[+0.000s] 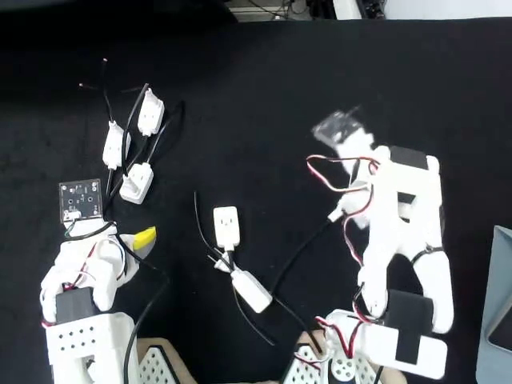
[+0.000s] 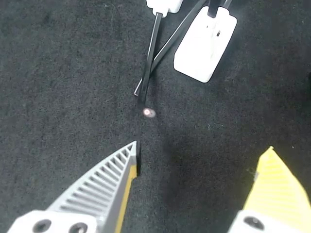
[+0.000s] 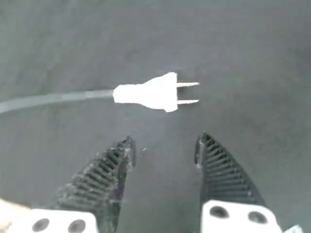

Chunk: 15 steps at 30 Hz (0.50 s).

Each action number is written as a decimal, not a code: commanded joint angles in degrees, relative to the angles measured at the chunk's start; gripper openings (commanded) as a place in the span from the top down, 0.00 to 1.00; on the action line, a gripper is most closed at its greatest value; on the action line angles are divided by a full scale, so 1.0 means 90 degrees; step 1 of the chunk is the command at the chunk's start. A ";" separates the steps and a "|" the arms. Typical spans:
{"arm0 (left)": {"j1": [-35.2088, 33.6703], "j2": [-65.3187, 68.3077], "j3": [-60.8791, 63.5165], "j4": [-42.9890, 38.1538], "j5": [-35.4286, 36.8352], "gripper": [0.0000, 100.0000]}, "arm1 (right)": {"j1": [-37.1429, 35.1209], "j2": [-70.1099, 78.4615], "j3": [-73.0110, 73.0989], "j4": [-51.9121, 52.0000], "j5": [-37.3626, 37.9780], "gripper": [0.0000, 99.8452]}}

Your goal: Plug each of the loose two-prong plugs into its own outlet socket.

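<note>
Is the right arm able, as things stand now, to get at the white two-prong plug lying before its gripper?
Probably yes. The right gripper is open, and the plug lies flat on the table just ahead of it, with nothing between them. Its cord trails off sideways.

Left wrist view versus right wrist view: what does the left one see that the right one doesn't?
The left wrist view has a white outlet socket with black cables crossing beside it, out past the grey-and-yellow left gripper. The right wrist view has a loose white two-prong plug lying flat with its grey cord, just past the black-fingered right gripper. Both look down on the dark table cover, and in both the gripper is open and holding nothing.
</note>
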 commanded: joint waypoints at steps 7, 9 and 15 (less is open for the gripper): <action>-0.0054 -0.0039 -0.0044 0.0000 0.0010 0.63 | -0.0977 -0.0259 0.0464 0.0274 0.2120 0.79; -0.0054 -0.0039 -0.0044 0.0000 0.0010 0.63 | -0.1094 -0.0259 0.0650 -0.0059 0.2129 0.79; -0.0054 -0.0039 -0.0044 0.0000 0.0000 0.63 | -0.1201 -0.0249 0.1421 -0.1348 0.2383 0.79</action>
